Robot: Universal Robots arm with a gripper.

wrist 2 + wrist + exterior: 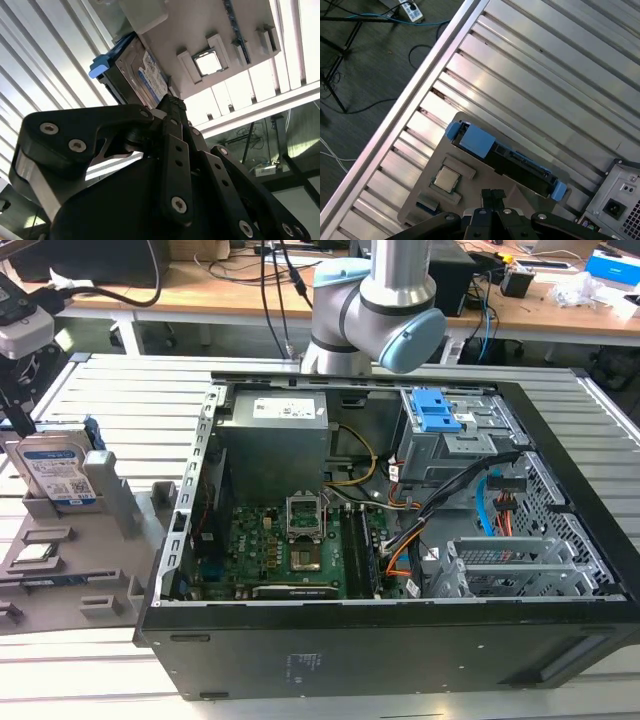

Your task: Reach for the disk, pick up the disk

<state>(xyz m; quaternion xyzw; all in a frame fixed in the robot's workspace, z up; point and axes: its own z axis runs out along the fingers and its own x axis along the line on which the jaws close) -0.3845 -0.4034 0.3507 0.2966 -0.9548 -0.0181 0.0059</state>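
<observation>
Reach step in hand: your gripper [493, 197] hangs just above the disk [52, 472] — upright in its grey holder [120, 505] at the exterior view's left edge — fingertips pressed together, gripping nothing. Pickup likely calls for parting them, then straddling its upper edge.

light: bright, even | glare: table slats [530, 75] | shadow: jaws backlit, dark

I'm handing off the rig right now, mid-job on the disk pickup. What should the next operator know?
End effector: shut, holding nothing, close to the disk but not gripping it.
Disk: standing on edge in the grey tray, to the exterior view's left of the open case.
Done: the reach is nearly complete.
Left: disk not yet gripped or lifted.
</observation>
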